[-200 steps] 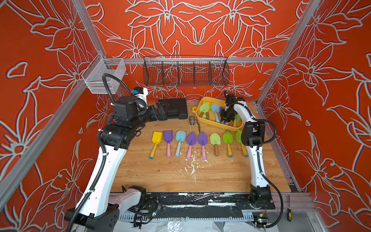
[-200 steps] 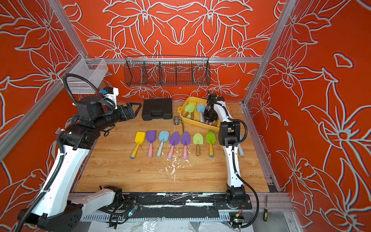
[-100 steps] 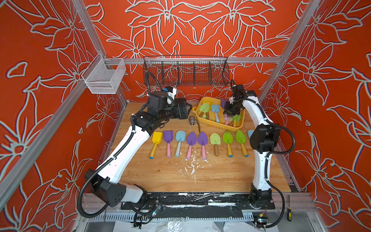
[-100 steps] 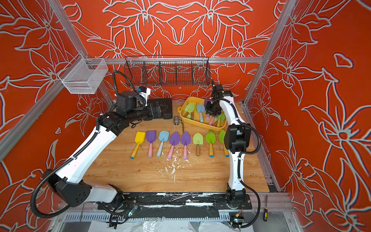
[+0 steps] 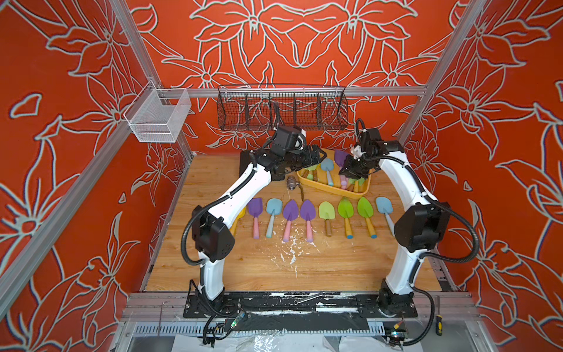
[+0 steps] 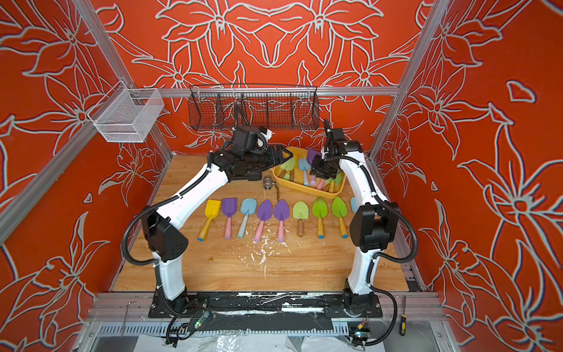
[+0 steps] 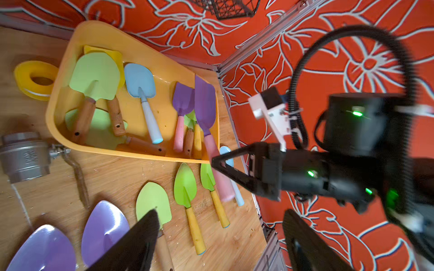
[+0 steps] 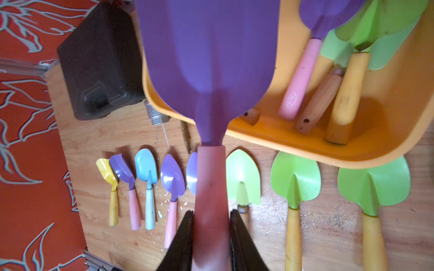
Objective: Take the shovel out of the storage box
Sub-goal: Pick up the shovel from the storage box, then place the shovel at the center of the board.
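The storage box is a yellow-orange tub at the back of the table, with several shovels lying in it. My right gripper is shut on the pink handle of a purple shovel. That shovel hangs tilted above the box's end near the right wall, and its handle crosses the front rim. Both top views show the purple blade sticking up behind my right gripper. My left gripper is open and holds nothing. It hovers by the box's other end.
A row of coloured shovels lies on the wood in front of the box. A metal valve sits by the box's ring tab. A black case stands behind my left arm. A black wire basket and a white mesh basket hang on the rails.
My left arm has swung from the left side across to the box, and its jaws have narrowed a little. My right gripper has risen from the box with the purple shovel.
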Controlling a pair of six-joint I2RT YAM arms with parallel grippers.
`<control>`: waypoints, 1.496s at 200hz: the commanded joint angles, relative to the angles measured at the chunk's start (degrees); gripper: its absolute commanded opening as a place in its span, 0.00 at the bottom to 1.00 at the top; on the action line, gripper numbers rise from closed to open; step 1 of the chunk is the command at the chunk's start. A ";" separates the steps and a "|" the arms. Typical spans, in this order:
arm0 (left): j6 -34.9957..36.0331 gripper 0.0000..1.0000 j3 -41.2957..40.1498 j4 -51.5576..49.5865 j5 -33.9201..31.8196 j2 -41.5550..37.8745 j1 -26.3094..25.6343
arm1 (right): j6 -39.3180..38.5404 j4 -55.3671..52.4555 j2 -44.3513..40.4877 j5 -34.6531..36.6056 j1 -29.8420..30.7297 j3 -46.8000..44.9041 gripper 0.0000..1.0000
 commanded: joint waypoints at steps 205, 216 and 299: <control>4.50 0.26 5.76 -10.70 -2.17 11.01 -0.99 | 6.96 3.66 -14.54 -0.55 12.99 -14.84 0.00; 4.78 0.20 5.65 -10.85 -2.40 10.81 -0.91 | 7.12 3.77 -14.68 -0.36 13.08 -15.50 0.00; 9.45 0.00 3.35 -11.41 -1.33 7.65 -0.35 | 7.05 5.72 -15.84 -0.29 13.13 -17.89 0.01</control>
